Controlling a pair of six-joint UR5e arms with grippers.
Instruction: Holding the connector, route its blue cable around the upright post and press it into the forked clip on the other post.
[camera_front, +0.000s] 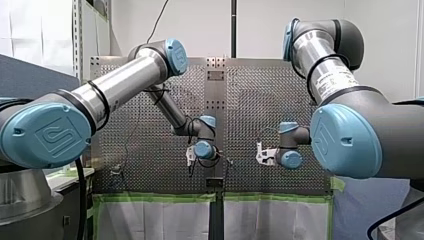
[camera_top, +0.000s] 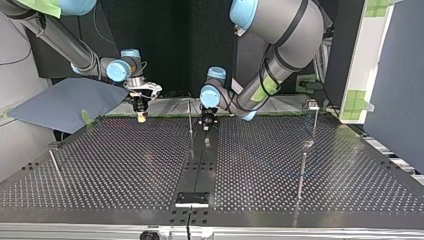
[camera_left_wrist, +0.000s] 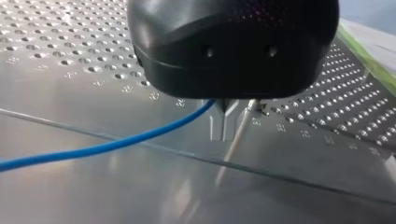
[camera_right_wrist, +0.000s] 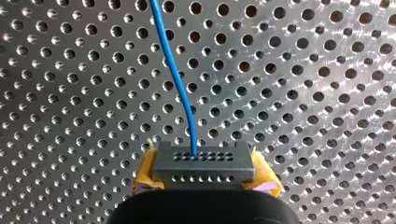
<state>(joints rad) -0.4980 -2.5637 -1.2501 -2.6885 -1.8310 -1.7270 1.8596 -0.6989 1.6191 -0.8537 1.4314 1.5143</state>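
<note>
My left gripper (camera_left_wrist: 224, 122) is mostly hidden behind its own black housing in the left wrist view. Only the metal fingers show, drawn in to a thin slit on the blue cable (camera_left_wrist: 107, 147), which meets them at their root. A thin upright post (camera_left_wrist: 237, 136) stands just beside them. In the top and front views the cable is too fine to make out.

My right gripper (camera_right_wrist: 205, 176) hangs over the perforated tabletop (camera_right_wrist: 317, 93) at the top view's far left, its yellow pads (camera_right_wrist: 145, 173) clamped on the connector (camera_right_wrist: 204, 163). The connector's long axis runs from pad to pad. Its holed face points away from the gripper toward the tabletop, and the cable leaves from that face.

A headed post (camera_top: 312, 105) stands at the top view's far right, its top too small to read.
</note>
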